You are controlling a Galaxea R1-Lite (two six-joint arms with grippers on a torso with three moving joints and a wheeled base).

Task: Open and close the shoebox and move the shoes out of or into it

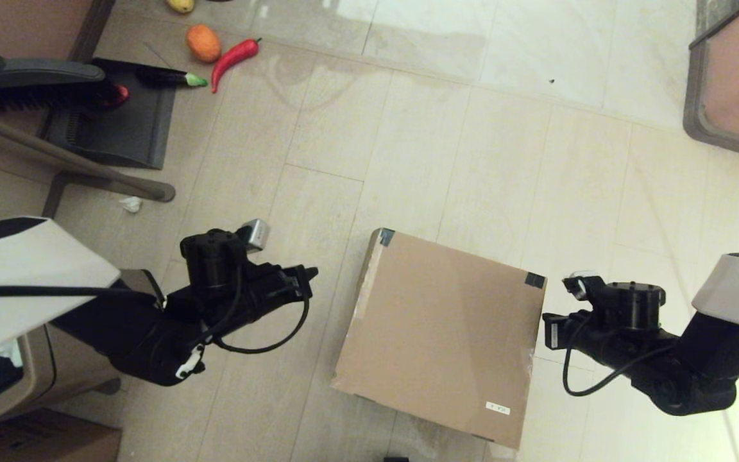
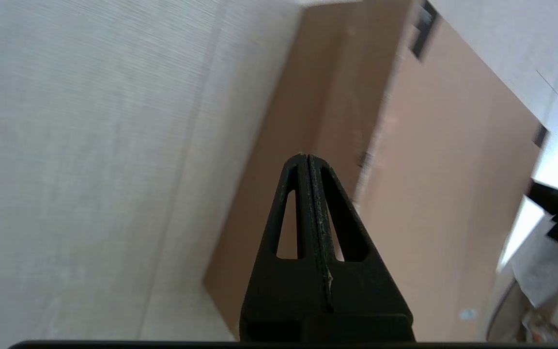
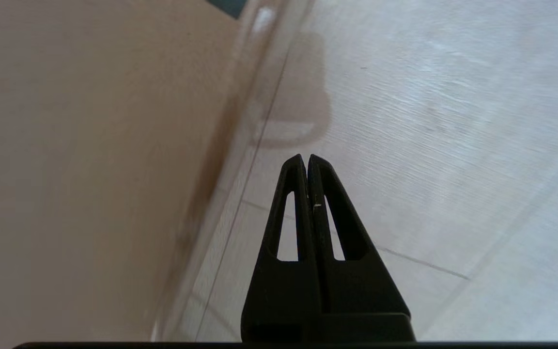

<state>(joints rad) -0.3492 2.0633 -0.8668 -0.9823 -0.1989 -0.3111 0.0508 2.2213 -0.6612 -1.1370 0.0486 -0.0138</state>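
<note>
Cardboard shoebox (image 1: 440, 337) sits lid-down on the floor tiles (image 1: 356, 128) between your left gripper (image 1: 308, 274) and right gripper (image 1: 546, 321), both pressed closed and empty, so a closed tip may skate off the lid edge, shoving the box sideways.

shoebox (image 1: 443, 333) lid down on floor | left claw (image 1: 310, 274), right claw (image 1: 546, 327) flanking

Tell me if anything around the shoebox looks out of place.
The shoebox sits closed and intact, roughly lined up with the floor tiles. Odd bits: an orange fruit, a red chili and crumpled paper lying on the floor.
</note>
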